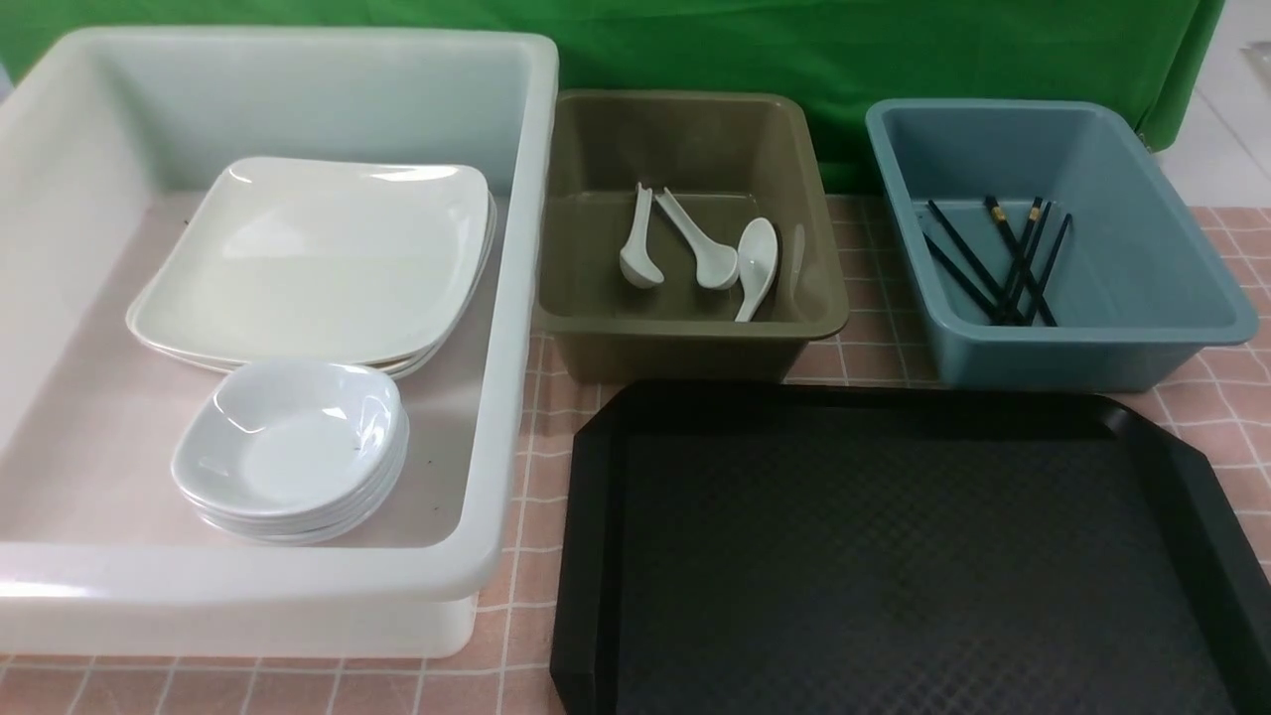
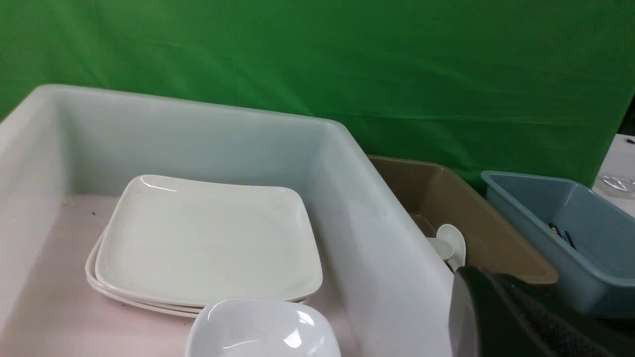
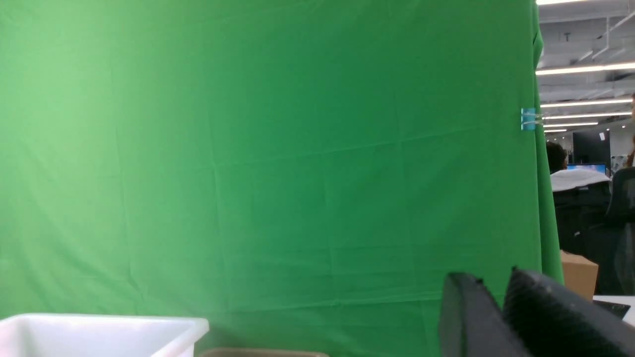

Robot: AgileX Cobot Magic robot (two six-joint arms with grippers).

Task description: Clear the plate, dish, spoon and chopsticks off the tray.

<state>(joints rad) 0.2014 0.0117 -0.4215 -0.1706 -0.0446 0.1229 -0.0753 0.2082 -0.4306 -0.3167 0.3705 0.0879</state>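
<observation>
Tray (image 1: 914, 556) bare, nearest me. Plates (image 1: 318, 263) stacked in white tub (image 1: 516, 298), small dishes (image 1: 293, 447) before them. Spoons (image 1: 695, 253) in olive tub (image 1: 824, 298); chopsticks (image 1: 1003, 263) in blue tub (image 1: 1231, 318). Right gripper (image 3: 496, 312): narrow gap between fingers, nothing pinched. Left gripper (image 2: 501, 317): shut, holding nothing.

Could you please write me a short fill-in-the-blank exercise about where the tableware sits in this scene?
1. The spoons lie in the ____ tub.
2. The chopsticks lie in the ____ tub.
3. The plates are stacked in the ____ bin.
4. The black tray holds ____ tableware.

Missing words: olive; blue; white; no
</observation>
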